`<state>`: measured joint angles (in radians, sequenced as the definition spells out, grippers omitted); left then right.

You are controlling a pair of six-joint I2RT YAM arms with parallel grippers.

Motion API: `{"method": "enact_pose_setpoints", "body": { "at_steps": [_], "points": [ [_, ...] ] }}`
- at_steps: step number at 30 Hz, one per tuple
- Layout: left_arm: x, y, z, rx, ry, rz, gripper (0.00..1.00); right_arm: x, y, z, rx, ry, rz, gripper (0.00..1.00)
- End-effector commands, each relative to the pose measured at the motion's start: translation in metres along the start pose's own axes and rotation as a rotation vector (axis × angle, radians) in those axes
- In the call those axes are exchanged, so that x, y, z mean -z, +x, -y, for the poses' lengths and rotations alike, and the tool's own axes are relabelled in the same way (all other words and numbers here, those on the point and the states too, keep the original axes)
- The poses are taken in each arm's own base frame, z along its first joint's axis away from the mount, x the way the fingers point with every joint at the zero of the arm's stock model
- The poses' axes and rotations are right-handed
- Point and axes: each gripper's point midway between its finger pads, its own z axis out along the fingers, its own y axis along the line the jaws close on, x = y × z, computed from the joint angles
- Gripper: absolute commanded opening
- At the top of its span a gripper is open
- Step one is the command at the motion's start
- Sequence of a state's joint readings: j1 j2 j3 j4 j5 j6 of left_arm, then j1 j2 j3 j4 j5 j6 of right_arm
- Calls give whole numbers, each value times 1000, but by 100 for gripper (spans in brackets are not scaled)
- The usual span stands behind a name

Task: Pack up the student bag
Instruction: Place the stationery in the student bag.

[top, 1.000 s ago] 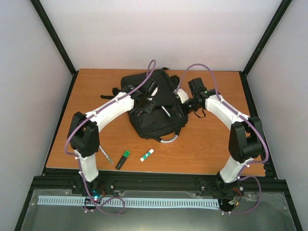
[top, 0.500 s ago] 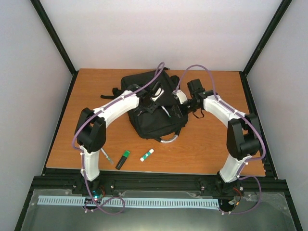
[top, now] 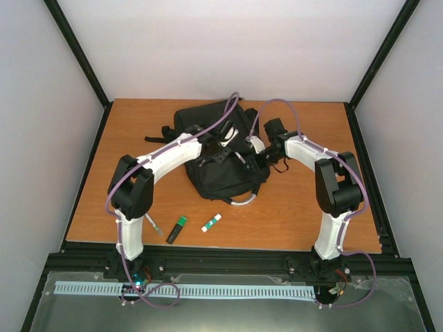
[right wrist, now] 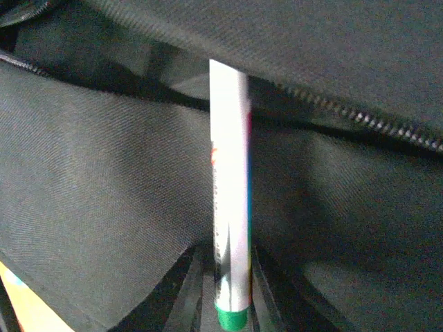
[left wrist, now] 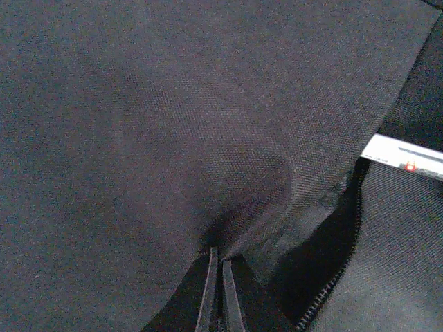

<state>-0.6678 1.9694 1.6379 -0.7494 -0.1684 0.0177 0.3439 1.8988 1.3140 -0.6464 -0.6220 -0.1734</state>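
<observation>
Right, table (top: 304, 207) first: orange-brown wood top, black frame round it, pale walls on 3 sides. On it the student bag (top: 221, 176) lies flat near the middle, a bit twd 12 o'clock. It's black fabric, w/ straps spilling off at 9 o'clock and a pale loop (top: 242, 200) sticking out at its 5 o'clock edge.

Both arms reach in over the bag and cover much of its top, so from above the opening is hard to make out. L arm (top: 166, 155) comes in from 8 o'clock, R arm (top: 311, 155) from 4 o'clock, and the wrists nearly meet over the bag's centre.

Left gripper (left wrist: 218, 257): fingers pressed together on a puckered fold of bag cloth. At 4 o'clock in that wrist view there's a dark gap edged w/ zip teeth (left wrist: 332, 277).

Right gripper (right wrist: 225, 252): fingers clamped on a white marker (right wrist: 230, 187), green cap at the gripper end. Its far end points to 12 o'clock and sits tucked under the bag's upper flap, which hides the tip.

Loose on the table, well apart from the bag twd 7 o'clock:
- a green-and-black highlighter (top: 176, 229)
- a white tube (top: 212, 222) w/ green band near it, at 3 o'clock
- a thin silvery pen (top: 151, 225) at the highlighter's 9 o'clock, close to the L arm's upright
</observation>
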Motion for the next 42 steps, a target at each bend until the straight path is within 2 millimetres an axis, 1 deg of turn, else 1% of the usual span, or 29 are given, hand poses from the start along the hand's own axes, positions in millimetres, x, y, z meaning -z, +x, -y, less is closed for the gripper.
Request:
{"method": "enact_pose_setpoints", "body": {
  "at_steps": [1, 5, 8, 10, 14, 16, 17, 18, 19, 21, 24, 27, 31, 34, 37, 42],
  "points": [
    [31, -27, 5, 44, 39, 151, 1, 0, -18, -6, -3, -26, 30, 13],
    [44, -29, 13, 47, 90, 195, 1, 5, -37, -10, -8, -36, 63, 10],
    [48, -28, 22, 44, 131, 211, 1, 7, -51, -14, -16, -54, 82, 9],
    [49, -28, 26, 42, 141, 216, 1, 6, -61, -13, -22, -55, 97, 9],
    [56, -30, 31, 47, 153, 240, 1, -2, -78, 4, -33, -6, 131, 9],
    [60, -31, 32, 54, 162, 252, 1, -6, -82, 13, -49, 26, 146, 14],
    [61, -30, 32, 55, 164, 255, 1, -7, -82, 18, -59, 50, 151, 20],
    [61, -30, 31, 55, 161, 257, 1, -6, -83, 23, -59, 91, 162, 28],
    [61, -29, 31, 53, 156, 255, 1, -4, -83, 30, -60, 143, 168, 38],
    [61, -27, 30, 51, 149, 253, 1, 4, -81, 34, -53, 195, 173, 46],
    [61, -25, 29, 51, 144, 253, 1, 25, -78, 37, -22, 267, 197, 48],
    [65, -25, 28, 54, 142, 259, 1, 47, -77, 32, 16, 281, 232, 50],
    [78, -29, 26, 59, 147, 285, 1, 62, -76, 27, 94, 286, 247, 51],
    [84, -29, 26, 53, 154, 291, 1, 65, -82, 24, 191, 293, 248, 52],
    [89, -30, 25, 51, 152, 299, 1, 61, -84, 16, 333, 268, 228, 53],
    [93, -32, 25, 36, 154, 310, 1, 50, -77, 7, 502, 257, 196, 54]
  ]
}}
